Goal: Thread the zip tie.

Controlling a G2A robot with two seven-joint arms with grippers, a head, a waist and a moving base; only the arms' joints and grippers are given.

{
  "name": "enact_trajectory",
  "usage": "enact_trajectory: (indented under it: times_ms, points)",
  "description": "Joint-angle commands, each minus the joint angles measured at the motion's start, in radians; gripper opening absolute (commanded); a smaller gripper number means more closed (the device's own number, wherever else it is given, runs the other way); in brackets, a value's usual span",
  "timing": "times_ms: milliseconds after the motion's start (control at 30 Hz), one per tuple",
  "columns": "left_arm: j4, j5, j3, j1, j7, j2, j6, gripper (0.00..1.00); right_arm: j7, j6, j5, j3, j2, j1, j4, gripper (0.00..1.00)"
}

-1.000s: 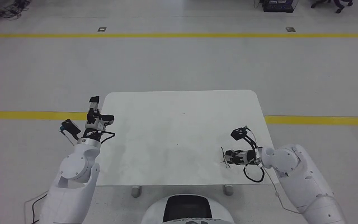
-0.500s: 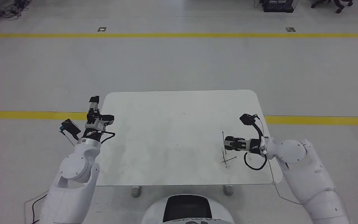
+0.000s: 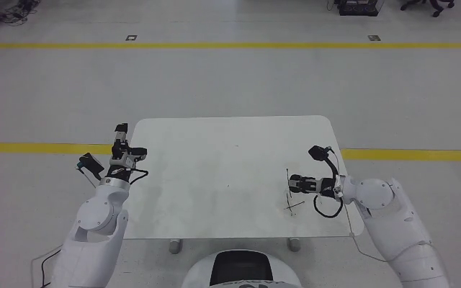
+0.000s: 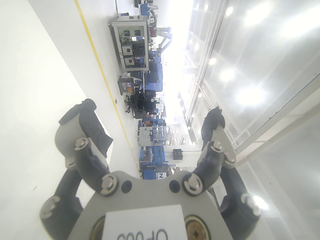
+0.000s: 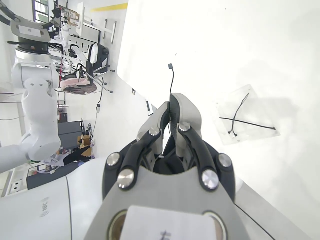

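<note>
The top view looks down from above the arms at the table (image 3: 230,137) and the floor (image 3: 230,79) behind it, from rather far. The left wrist camera sits close behind the left gripper (image 4: 150,108) and faces outward, along the floor into the hall (image 4: 150,76) and up to the ceiling (image 4: 262,51). The right wrist camera sits close behind the right gripper (image 5: 170,101) and faces across the table. With the top view it shares the table's right part, the zip tie (image 5: 172,79) and the two crossed ties (image 5: 235,120).
</note>
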State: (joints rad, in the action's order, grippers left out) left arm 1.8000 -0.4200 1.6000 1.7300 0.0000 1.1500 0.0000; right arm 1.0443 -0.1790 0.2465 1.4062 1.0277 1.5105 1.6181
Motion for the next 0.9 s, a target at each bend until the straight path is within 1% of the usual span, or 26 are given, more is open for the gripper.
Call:
enact_trajectory:
  times_ms: [0,100,167,200,333,467,567,867]
  points:
    - [0.0,0.0,0.0,0.0,0.0,0.0,0.0,1.0,-0.041,0.01,-0.01,-0.011,0.003,-0.003,-0.005,0.0]
    - [0.0,0.0,0.0,0.0,0.0,0.0,0.0,1.0,-0.097,0.037,-0.032,-0.037,0.01,-0.021,-0.022,0.0]
    - [0.0,0.0,0.0,0.0,0.0,0.0,0.0,1.0,-0.146,0.073,-0.028,-0.057,0.015,-0.036,-0.038,0.0]
    - [0.0,0.0,0.0,0.0,0.0,0.0,0.0,1.0,-0.168,0.092,-0.028,-0.077,0.02,-0.048,-0.046,0.0]
    - [0.0,0.0,0.0,0.0,0.0,0.0,0.0,1.0,-0.22,0.117,-0.053,-0.132,0.034,-0.096,-0.094,0.0]
    - [0.0,0.0,0.0,0.0,0.0,0.0,0.0,1.0,-0.254,0.116,-0.099,-0.17,0.047,-0.14,-0.146,0.0]
    - [0.0,0.0,0.0,0.0,0.0,0.0,0.0,1.0,-0.258,0.11,-0.099,-0.191,0.052,-0.174,-0.175,0.0]
    - [0.0,0.0,0.0,0.0,0.0,0.0,0.0,1.0,-0.258,0.11,-0.099,-0.191,0.052,-0.174,-0.175,0.0]
